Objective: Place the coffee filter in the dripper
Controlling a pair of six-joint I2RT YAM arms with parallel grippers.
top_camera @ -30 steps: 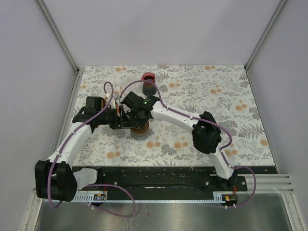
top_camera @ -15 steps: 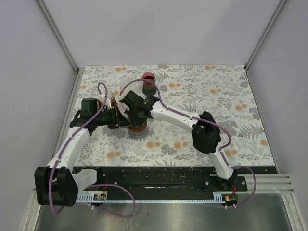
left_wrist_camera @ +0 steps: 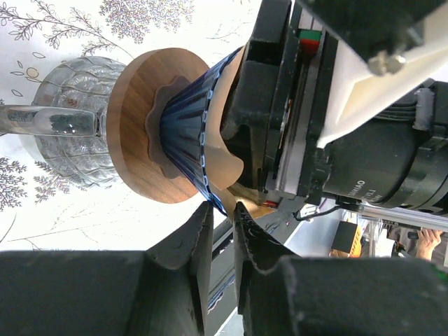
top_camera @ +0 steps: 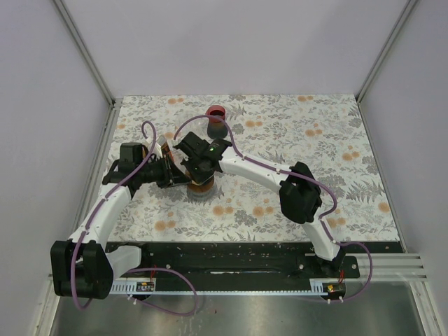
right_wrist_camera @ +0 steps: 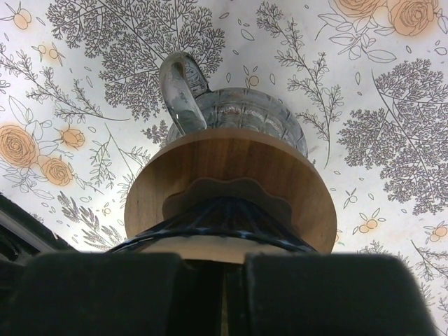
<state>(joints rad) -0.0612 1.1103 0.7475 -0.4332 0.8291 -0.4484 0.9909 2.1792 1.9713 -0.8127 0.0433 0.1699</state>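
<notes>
L gripper (left_wrist_camera: 222,213) has its jaws nearly together w/ a thin gap at the rim of the dripper (left_wrist_camera: 183,133); can't tell if it's pinching anything. R gripper (right_wrist_camera: 222,294) is clenched right over the dripper, maybe on the filter (left_wrist_camera: 225,164), can't tell. The brown filter sits inside the blue dripper, edge poking past the rim, dripper atop the glass jug (left_wrist_camera: 66,150). Looks mostly done imo; what's left is seating it flat & letting go.

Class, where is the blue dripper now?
Top view: the dripper sits on the glass server, left of centre on the table, in front of the red-topped cup.
</notes>
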